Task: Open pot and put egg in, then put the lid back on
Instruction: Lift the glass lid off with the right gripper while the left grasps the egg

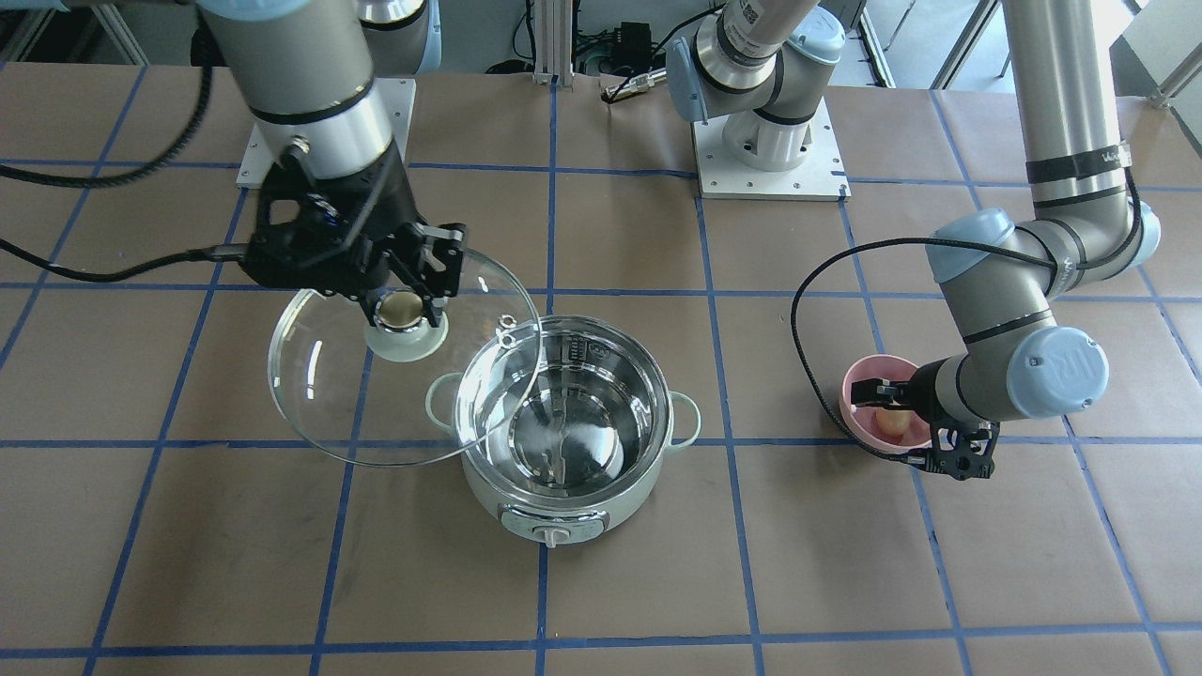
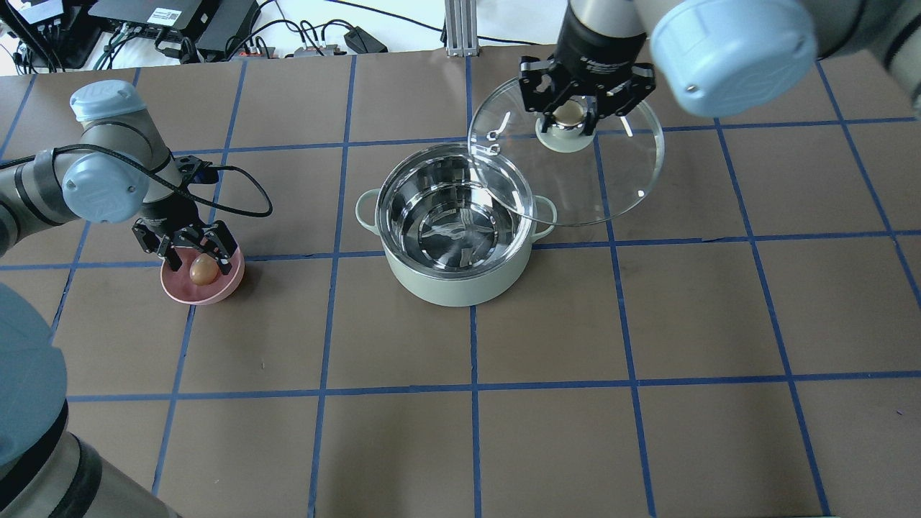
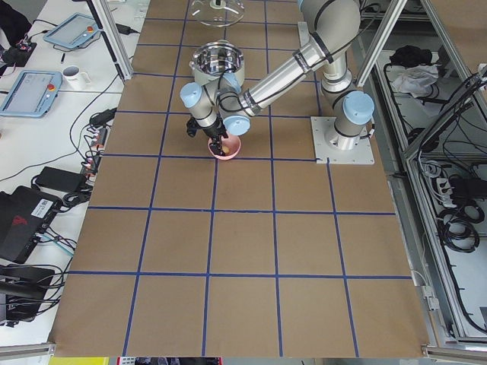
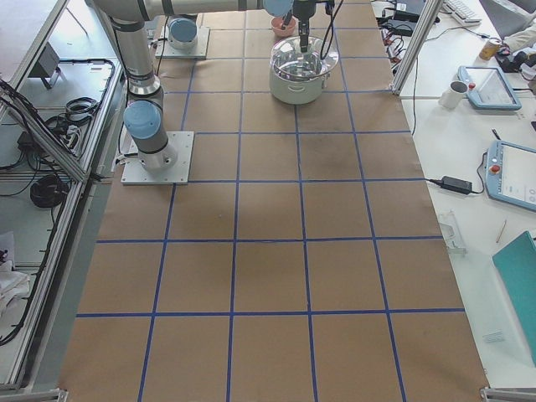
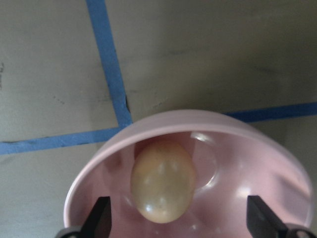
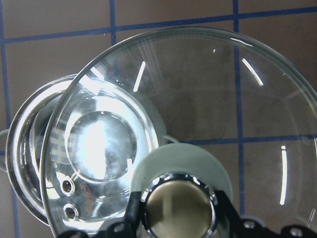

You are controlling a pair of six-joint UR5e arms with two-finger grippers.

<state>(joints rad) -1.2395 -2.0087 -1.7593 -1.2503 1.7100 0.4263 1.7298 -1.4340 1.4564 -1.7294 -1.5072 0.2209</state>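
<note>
The pot point(image 2: 460, 288), round, pale mint green with a shiny steel inside, is seen uncovered at the table's middle. Its clear glass lid point(image 2: 626, 180), metal-rimmed, is held raised, partly over the pot's rim, its knob point(image 2: 567, 137) pinched by the right gripper point(image 2: 570, 119). The smooth tan egg point(image 2: 203, 270) is seen lying in a small pink bowl point(image 2: 216, 293), well apart from the pot. The left gripper point(image 2: 196, 253) is set over it with jaws spread at either side, not touching. The table point(image 2: 647, 324) is covered in brown paper gridded with blue tape. A white bench point(image 3: 46, 144) is seen alongside.
</note>
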